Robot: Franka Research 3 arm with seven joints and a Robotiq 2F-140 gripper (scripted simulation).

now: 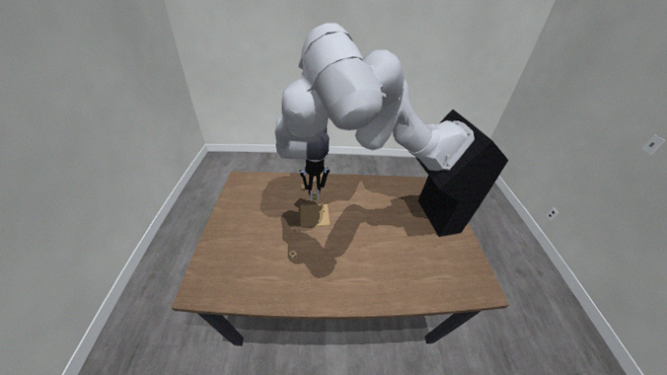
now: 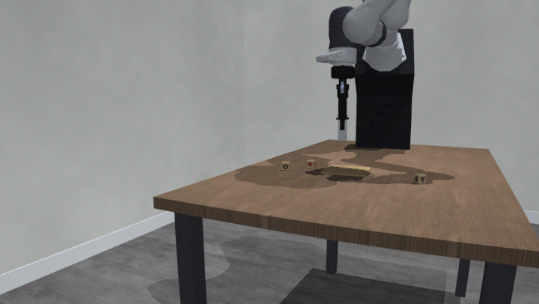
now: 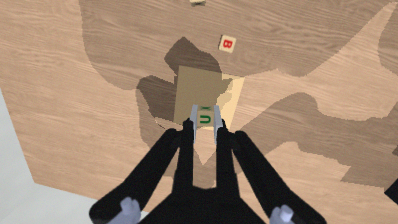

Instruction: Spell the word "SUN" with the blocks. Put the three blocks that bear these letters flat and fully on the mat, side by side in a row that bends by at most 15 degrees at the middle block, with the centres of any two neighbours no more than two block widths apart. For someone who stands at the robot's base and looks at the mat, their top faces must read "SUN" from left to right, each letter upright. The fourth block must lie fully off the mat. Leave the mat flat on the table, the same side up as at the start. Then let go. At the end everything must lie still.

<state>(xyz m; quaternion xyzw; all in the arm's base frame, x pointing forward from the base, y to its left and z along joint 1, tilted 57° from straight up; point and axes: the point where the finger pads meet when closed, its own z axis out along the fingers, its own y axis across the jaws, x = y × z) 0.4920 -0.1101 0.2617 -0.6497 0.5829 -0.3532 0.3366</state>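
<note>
My gripper [image 1: 314, 197] [image 2: 341, 135] [image 3: 205, 112] is shut on a block with a green U [image 3: 205, 120], raised above the table. In the wrist view the U lies sideways and overlaps the near edge of the pale mat [image 1: 324, 216] [image 3: 200, 90], which lies flat with no block on it. A block with a red B [image 3: 227, 44] on top and a red heart [image 2: 310, 163] on its side stands off the mat. Another block [image 1: 302, 186] [image 2: 285, 165] [image 3: 197, 2] stands beyond it, its top letter unreadable. A block with 4 and Y on its sides [image 1: 292, 253] [image 2: 420, 178] stands alone across the mat.
The wooden table [image 1: 398, 268] [image 2: 302, 204] carries large arm shadows, which cover much of the mat. The black robot pedestal [image 1: 456, 190] [image 2: 384, 113] stands at the table's right end in the top view.
</note>
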